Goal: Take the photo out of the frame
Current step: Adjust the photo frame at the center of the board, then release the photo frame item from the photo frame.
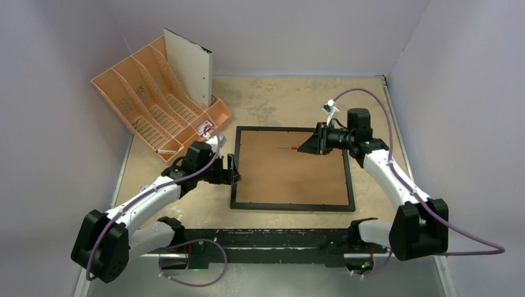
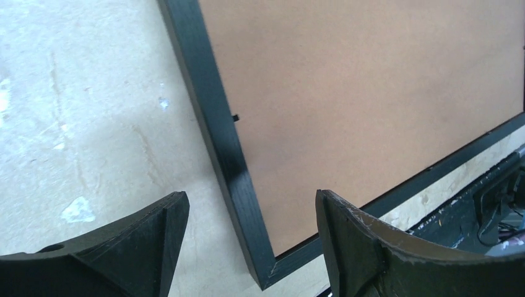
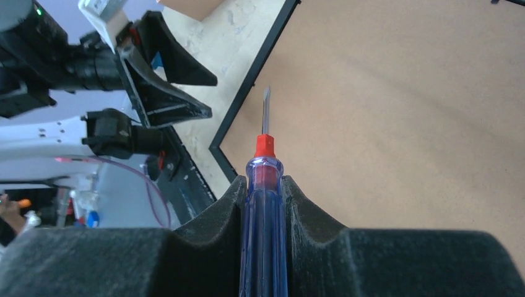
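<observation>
While the frame lies back-up on the table, right pincer clamping a screwdriver, left pincer spread wide over its edge

the white-and-black left arm reaches forward and inward from its base with the elbow low, and its black two-finger left gripper points right with jaws spread wide, holding nothing. the white-and-black right arm stretches forward, then bends left at the wrist. its black right gripper points left and slightly down, jaws pinched tight on a blue see-through-handled screwdriver with a red collar, its steel tip jutting past the fingertips.
</observation>
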You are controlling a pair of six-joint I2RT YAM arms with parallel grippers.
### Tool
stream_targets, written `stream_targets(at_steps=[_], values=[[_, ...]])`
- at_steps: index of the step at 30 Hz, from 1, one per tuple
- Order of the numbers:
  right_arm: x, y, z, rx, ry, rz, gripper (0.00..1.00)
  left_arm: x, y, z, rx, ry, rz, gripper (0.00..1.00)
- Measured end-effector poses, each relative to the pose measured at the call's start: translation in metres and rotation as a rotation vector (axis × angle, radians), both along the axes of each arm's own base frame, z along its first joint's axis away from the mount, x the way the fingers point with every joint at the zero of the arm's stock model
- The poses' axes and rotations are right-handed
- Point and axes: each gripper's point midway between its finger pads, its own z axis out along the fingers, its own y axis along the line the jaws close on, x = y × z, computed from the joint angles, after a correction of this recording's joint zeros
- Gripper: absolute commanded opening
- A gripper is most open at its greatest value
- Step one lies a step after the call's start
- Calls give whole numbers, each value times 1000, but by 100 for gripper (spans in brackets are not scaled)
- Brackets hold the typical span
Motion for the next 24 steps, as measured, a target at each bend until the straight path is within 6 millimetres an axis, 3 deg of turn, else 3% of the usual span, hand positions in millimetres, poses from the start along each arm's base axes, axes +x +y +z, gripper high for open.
stream_targets(at_steps=[8, 12, 24], values=[[-19, 16, -3, -51, -188, 120, 0, 4, 12, 3, -27, 18, 112, 77], [-30, 24, -11, -64, -237, 189, 0, -3, 12, -7, -46, 58, 133, 74], [-34, 46, -30, -85, -290, 270, 0, -9, 14, -17, -44, 102, 161, 67]])
